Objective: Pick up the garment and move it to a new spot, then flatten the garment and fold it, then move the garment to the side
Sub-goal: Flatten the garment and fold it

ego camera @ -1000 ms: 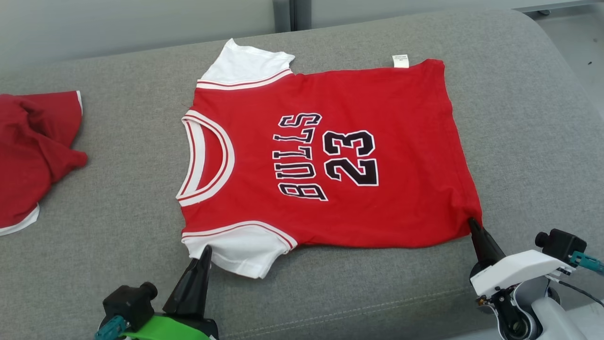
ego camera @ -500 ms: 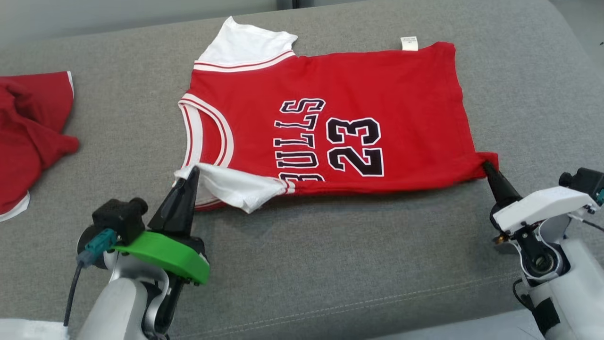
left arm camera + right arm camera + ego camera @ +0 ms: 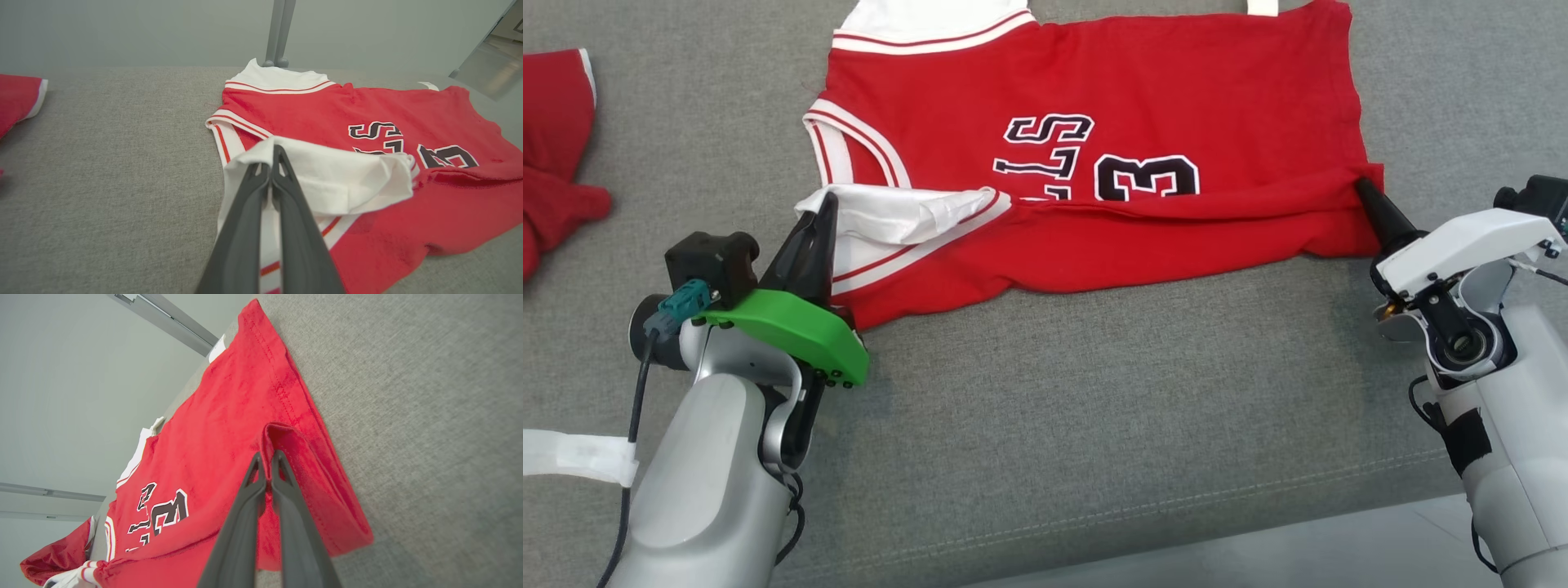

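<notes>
Left gripper point(image 3: 827, 198) clamped shut on the white sleeve point(image 3: 890, 214). Right gripper point(image 3: 1361, 184) clamped shut on the red hem corner point(image 3: 1372, 173). Shirt point(image 3: 1111, 82) spans between the two and lies ahead of both, on the grey cushion point(image 3: 1094, 408). Near edge doubled over just past the fingertips. Both near corners are probably pinched so the fold carries over straight. Print half covered by the fold: "S", "L" and "3" legible. White label point(image 3: 1262, 6) far ahead of the right gripper, unreadable.

Your garment point(image 3: 1176, 98) shows soft matt cloth, the worktop point(image 3: 1094, 408) a rough grey weave, the fingers point(image 3: 241, 237) smooth dark plastic.
</notes>
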Robot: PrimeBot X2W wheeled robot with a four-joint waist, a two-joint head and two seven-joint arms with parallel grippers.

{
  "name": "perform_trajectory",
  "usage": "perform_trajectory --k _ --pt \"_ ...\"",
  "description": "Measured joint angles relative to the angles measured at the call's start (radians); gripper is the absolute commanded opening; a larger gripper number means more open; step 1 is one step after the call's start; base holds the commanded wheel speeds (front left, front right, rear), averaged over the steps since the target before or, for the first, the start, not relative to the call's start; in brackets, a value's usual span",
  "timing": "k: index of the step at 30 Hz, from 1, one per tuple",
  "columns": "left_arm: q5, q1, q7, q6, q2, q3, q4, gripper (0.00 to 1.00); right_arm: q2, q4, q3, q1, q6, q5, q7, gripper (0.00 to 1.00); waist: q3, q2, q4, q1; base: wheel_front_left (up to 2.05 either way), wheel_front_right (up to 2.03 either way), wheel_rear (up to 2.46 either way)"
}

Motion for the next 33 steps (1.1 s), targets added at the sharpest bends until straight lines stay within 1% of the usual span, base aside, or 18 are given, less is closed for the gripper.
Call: perform_trajectory --k 1,2,3,5,6,7,8,17,20,22,25,28,31,33 --pt "0.004 -0.010 0.000 0.000 0.000 0.000 0.017 0.00 0.000 0.008 0.002 -0.010 0.000 -0.003 0.000 0.00 0.009 0.0000 0.000 0.0000 0.00 0.00 0.00" --pt "0.006 -0.020 0.000 0.000 0.000 -0.001 0.030 0.12 0.000 0.016 0.005 -0.020 0.000 -0.006 0.000 0.00 0.016 0.0000 -0.001 0.0000 0.00 0.00 0.00" --pt "0.006 -0.030 -0.001 0.000 -0.001 -0.002 0.044 0.33 0.000 0.024 0.007 -0.029 0.000 -0.008 0.000 0.00 0.023 0.0000 -0.001 0.0000 0.00 0.00 0.00" --pt "0.006 -0.050 -0.002 0.000 -0.006 -0.006 0.069 0.57 0.000 0.042 0.010 -0.044 0.000 -0.014 0.000 0.31 0.034 0.0000 -0.002 0.0000 0.00 0.00 0.00" --pt "0.006 -0.060 -0.002 0.000 -0.009 -0.008 0.081 0.82 0.000 0.051 0.013 -0.051 0.000 -0.017 0.000 0.47 0.037 0.0000 -0.002 0.0000 0.00 0.00 0.00" --pt "0.006 -0.070 -0.002 -0.001 -0.012 -0.010 0.092 1.00 0.000 0.060 0.015 -0.057 0.000 -0.021 -0.001 0.87 0.039 0.0000 -0.003 0.0000 0.00 0.00 0.00" --pt "0.006 -0.080 -0.002 -0.001 -0.014 -0.011 0.101 1.00 0.000 0.067 0.016 -0.064 0.000 -0.026 -0.002 1.00 0.041 0.0000 -0.003 0.0000 0.00 0.00 0.00" --pt "0.009 -0.141 -0.042 -0.002 -0.020 0.001 0.156 1.00 -0.007 0.099 0.005 -0.145 0.000 -0.060 -0.080 1.00 0.045 0.0000 -0.004 0.0000 0.00 0.00 0.00" --pt "0.009 -0.142 -0.063 -0.011 -0.020 0.003 0.163 1.00 -0.017 0.101 0.002 -0.151 0.001 -0.067 -0.109 1.00 0.043 0.0000 -0.002 0.0000 0.00 0.00 0.00" --pt "0.010 -0.142 -0.083 -0.017 -0.021 -0.003 0.168 1.00 -0.035 0.104 0.005 -0.151 0.002 -0.089 -0.137 1.00 0.039 0.0000 0.001 0.0000 0.00 0.00 0.00" --pt "0.018 -0.137 -0.093 -0.028 -0.021 -0.020 0.170 1.00 -0.085 0.104 0.025 -0.150 0.011 -0.150 -0.177 1.00 0.029 0.0000 0.008 0.0000 0.00 0.00 0.00" --pt "0.032 -0.114 -0.096 -0.028 -0.017 -0.031 0.167 1.00 -0.120 0.102 0.057 -0.142 0.012 -0.208 -0.210 1.00 0.016 0.0000 0.014 0.0000 0.00 0.00 0.00" --pt "0.042 -0.062 -0.099 -0.028 -0.001 -0.040 0.168 1.00 -0.136 0.100 0.096 -0.124 0.019 -0.257 -0.226 1.00 0.000 0.0000 0.018 0.0000 0.00 0.00 0.00" --pt "0.042 -0.023 -0.098 -0.028 0.009 -0.041 0.169 1.00 -0.136 0.097 0.115 -0.105 0.019 -0.268 -0.230 1.00 -0.012 0.0000 0.019 0.0000 0.00 0.00 0.00"
